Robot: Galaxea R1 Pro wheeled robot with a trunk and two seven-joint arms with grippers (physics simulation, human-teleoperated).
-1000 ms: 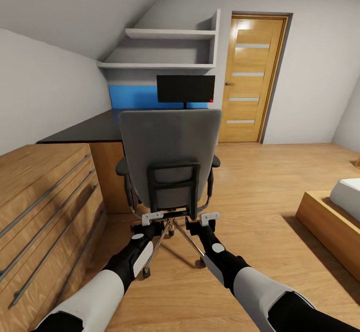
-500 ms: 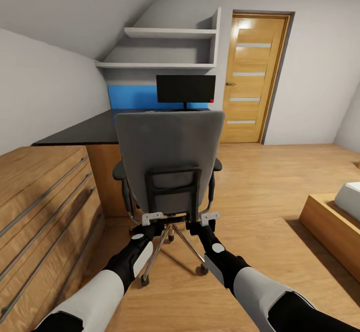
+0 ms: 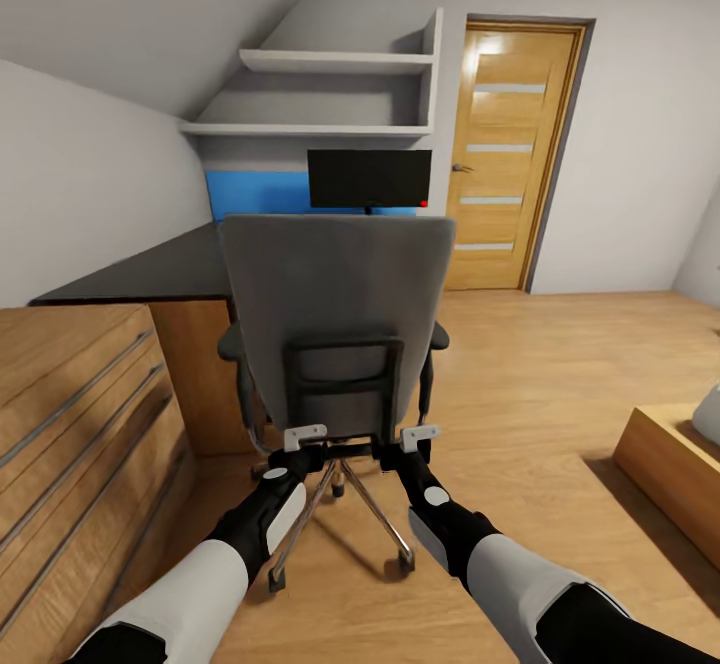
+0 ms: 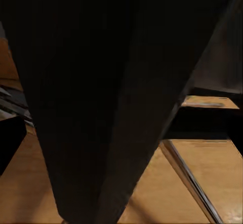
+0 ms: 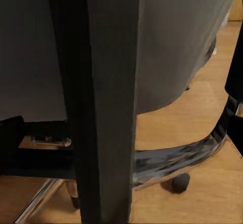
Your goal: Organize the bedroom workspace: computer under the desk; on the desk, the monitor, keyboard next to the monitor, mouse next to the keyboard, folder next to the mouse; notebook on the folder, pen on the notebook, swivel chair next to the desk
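Swivel chair point(image 3: 335, 319) fills the frame's centre, its back to me, the desk point(image 3: 150, 269) and monitor point(image 3: 368, 177) beyond it. My left gripper point(image 3: 305, 436) and right gripper point(image 3: 420, 434) sit at the back's black frame; whether they pinch it I cannot tell. My worry: uneven pushing could spin the casters, swinging the chair into the wooden drawer unit point(image 3: 80, 424) at lower left. Both shelves point(image 3: 320, 94) at upper centre look bare; the seat is hidden.

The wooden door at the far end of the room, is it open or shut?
Shut. The door sits flush inside its dark frame in the head view, with no gap along its edges and nothing visible beyond it.
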